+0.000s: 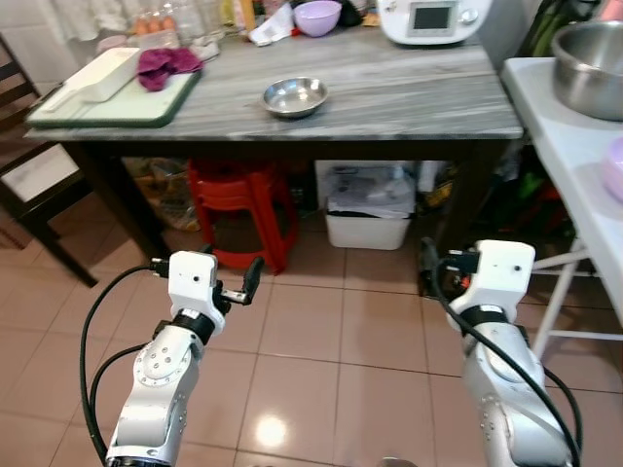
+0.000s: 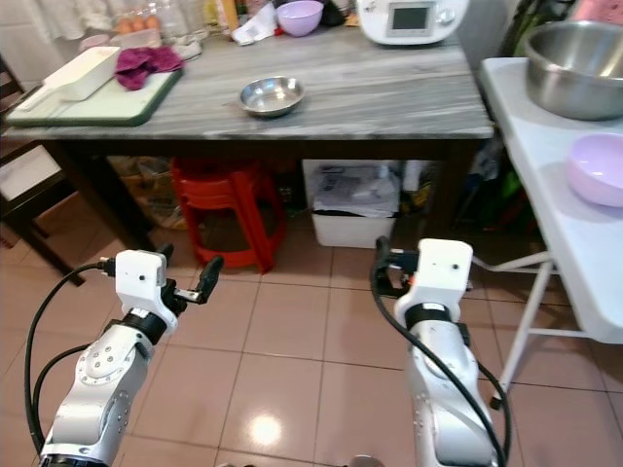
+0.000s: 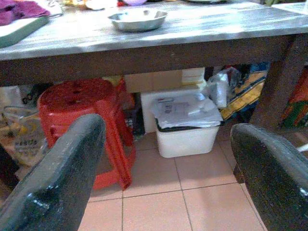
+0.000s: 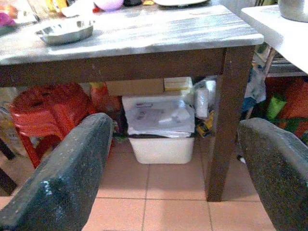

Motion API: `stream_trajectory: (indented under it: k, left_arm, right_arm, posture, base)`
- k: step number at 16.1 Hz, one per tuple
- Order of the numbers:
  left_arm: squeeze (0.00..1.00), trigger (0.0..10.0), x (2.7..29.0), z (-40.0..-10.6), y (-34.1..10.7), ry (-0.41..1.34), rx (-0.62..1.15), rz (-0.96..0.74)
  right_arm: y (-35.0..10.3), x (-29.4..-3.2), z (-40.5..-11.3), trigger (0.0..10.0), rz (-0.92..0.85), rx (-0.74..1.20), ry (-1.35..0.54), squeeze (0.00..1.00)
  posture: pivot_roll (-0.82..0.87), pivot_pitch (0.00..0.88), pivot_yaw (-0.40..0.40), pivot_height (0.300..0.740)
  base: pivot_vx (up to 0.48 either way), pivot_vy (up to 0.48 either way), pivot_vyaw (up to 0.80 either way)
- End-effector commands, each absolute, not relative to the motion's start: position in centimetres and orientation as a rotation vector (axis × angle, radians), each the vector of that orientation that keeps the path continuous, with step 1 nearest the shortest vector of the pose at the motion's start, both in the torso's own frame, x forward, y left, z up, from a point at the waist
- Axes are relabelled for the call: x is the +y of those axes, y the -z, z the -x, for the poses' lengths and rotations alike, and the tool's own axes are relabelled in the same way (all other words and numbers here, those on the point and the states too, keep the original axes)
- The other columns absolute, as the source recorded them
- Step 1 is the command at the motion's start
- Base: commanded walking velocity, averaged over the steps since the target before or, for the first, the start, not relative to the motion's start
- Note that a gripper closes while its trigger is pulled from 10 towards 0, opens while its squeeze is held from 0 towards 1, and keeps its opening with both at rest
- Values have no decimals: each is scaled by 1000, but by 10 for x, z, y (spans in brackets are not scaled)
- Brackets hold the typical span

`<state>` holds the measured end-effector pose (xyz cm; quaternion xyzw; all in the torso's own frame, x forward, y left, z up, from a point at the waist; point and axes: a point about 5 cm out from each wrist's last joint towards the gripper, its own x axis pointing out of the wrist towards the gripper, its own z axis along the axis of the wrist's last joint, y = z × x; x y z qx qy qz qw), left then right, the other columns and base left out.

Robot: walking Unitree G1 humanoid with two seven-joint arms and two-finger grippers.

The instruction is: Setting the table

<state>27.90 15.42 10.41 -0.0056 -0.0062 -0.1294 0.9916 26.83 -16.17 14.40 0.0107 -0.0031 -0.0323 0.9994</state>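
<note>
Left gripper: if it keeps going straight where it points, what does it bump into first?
Probably the edge of the table. The left gripper points nearly level, at about tabletop height, fingers open, with the table ahead. Depth is hard to judge, so this is a guess.

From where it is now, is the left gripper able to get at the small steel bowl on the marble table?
Probably not yet. The left gripper hangs open, at about tabletop height over the floor tiles, short of the table edge. The steel bowl sits uncovered, with bare tabletop around it.

Bright, sharp head views; lamp glare on floor tiles [image 1: 270,431]; soft, overexposed wrist views.
</note>
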Motion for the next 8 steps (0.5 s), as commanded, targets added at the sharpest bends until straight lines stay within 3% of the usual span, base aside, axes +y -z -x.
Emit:
stream_trajectory:
  k: [1, 8]
  left_arm:
    - [0, 10000, 155, -278, -104, 268, -7, 10]
    - [0, 10000, 153, -279, -103, 279, -4, 13]
  right_arm:
    - [-145, -164, -269, 10000, -9, -17, 72, 0]
    - [-142, -163, -267, 10000, -36, 17, 48, 0]
  posture:
    - [-213, 126, 88, 740]
    - [-216, 125, 87, 740]
  base:
    - [0, -390, 0]
    - [0, -387, 0]
